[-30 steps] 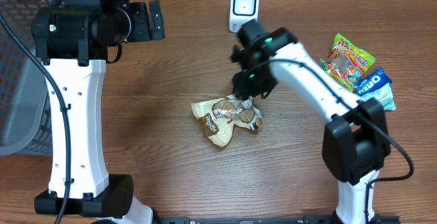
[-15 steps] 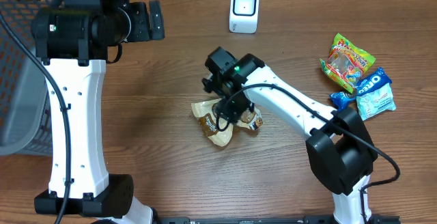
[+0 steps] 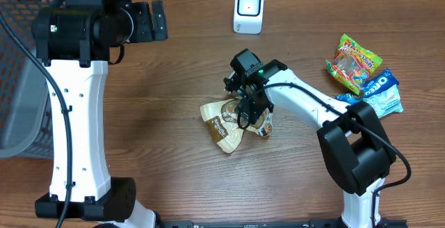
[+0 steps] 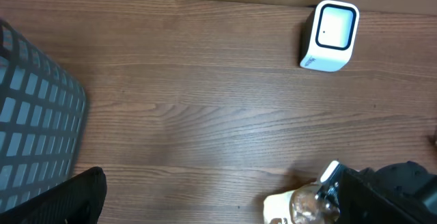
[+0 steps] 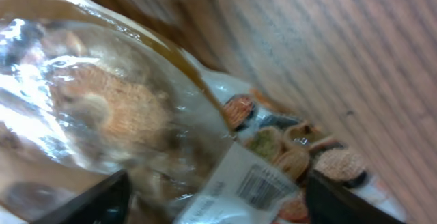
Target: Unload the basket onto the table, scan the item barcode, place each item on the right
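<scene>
The item, a tan and clear cookie bag (image 3: 224, 125), lies flat on the wooden table near the middle. Its white barcode label (image 5: 254, 184) faces up in the right wrist view. My right gripper (image 3: 250, 106) hovers low over the bag's right half, open, with the bag (image 5: 109, 108) spread under and between its dark fingers (image 5: 95, 198). The white scanner (image 3: 249, 9) stands at the table's far edge and also shows in the left wrist view as the scanner (image 4: 330, 36). My left gripper (image 3: 160, 21) is held high at the back left, open and empty.
A grey mesh basket (image 3: 21, 75) sits at the left edge. Other snacks lie at the right: a bright gummy bag (image 3: 354, 62) and a blue Oreo pack (image 3: 380, 87). The right arm's wrist (image 4: 396, 193) shows over the bag in the left wrist view.
My right gripper swung left over the bag, then back a little to the right, and its jaws opened wider. The bag shifted slightly to the right. The left arm stayed still.
</scene>
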Tool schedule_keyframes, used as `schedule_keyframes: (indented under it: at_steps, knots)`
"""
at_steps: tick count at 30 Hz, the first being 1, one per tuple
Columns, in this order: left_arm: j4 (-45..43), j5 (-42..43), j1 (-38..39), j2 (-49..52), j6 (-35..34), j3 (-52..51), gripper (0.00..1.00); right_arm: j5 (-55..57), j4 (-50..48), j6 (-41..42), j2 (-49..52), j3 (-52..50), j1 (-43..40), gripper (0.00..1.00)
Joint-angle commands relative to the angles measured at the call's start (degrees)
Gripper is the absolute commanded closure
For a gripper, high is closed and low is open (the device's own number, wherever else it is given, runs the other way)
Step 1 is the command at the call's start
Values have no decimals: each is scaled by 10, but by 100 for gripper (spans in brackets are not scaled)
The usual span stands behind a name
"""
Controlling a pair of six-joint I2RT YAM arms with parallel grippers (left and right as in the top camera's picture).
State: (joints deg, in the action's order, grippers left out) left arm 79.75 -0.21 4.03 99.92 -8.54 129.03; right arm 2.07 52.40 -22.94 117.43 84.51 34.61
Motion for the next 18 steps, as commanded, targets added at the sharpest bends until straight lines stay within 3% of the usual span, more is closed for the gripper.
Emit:
schedule_keyframes:
  at_steps: [1, 5, 8, 14, 18]
  knots:
    - [-1, 0, 1, 2, 10, 1, 0, -21, 10, 20, 16, -25, 4, 30]
    - [-1, 0, 1, 2, 10, 1, 0, -22, 28, 78, 16, -25, 7, 44]
    - [-1, 0, 1, 2, 10, 1, 0, -23, 61, 111, 16, -25, 7, 47]
    - [-1, 0, 1, 2, 10, 1, 0, -70, 90, 111, 16, -25, 7, 71]
    - [-1, 0, 1, 2, 10, 1, 0, -97, 89, 122, 16, -25, 6, 73]
